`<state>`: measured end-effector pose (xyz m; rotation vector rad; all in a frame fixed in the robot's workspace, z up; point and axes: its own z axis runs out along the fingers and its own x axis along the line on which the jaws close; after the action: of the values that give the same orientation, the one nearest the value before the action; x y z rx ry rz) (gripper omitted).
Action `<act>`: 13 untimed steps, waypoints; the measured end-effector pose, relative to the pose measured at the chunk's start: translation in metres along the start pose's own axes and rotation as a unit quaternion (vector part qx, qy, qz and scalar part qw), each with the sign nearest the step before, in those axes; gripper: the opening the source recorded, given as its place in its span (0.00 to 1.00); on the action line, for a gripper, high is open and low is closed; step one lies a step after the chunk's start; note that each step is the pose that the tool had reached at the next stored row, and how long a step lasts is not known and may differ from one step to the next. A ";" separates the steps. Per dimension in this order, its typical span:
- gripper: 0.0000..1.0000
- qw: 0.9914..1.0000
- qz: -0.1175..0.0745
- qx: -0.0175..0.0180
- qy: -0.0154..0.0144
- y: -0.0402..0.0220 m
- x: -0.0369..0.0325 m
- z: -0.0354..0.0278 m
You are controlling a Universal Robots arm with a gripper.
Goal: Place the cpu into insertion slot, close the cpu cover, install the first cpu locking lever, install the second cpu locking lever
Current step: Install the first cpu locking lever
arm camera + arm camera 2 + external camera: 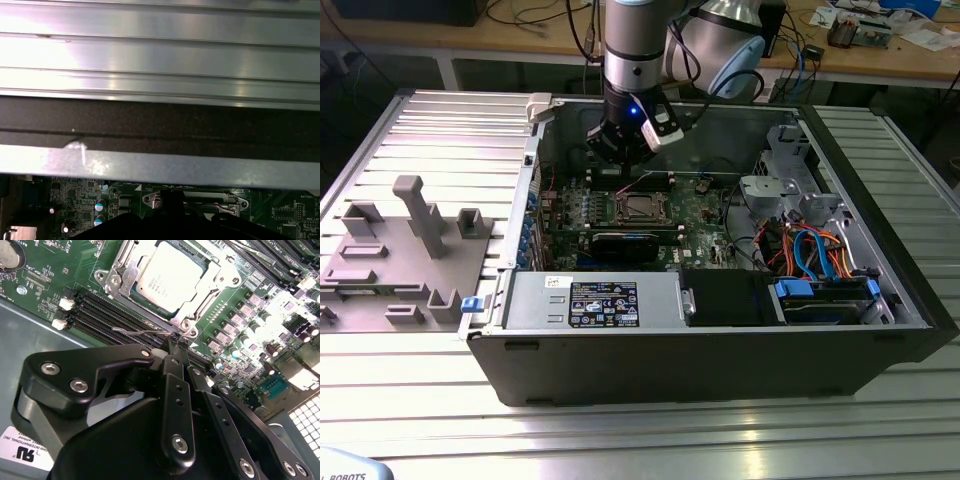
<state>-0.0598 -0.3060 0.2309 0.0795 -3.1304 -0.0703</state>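
End effector (172, 347) sits inside the open PC case (720, 345), fingers pinched together with nothing between them. Its tip is right at a thin wire locking lever (142, 331) lying along the memory slots (107, 312), contact unclear. Just beyond the tip: cpu (167, 275) seated in the insertion slot (197, 305), cpu cover (120, 277) down around it. Green motherboard (65, 270) spreads out past that. In the exterior view the slot is just below the end effector.
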 end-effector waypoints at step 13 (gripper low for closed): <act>0.11 1.000 0.000 0.000 0.000 -0.0001 0.0000 0.0018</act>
<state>-0.0598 -0.3060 0.2291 0.0795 -3.1305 -0.0704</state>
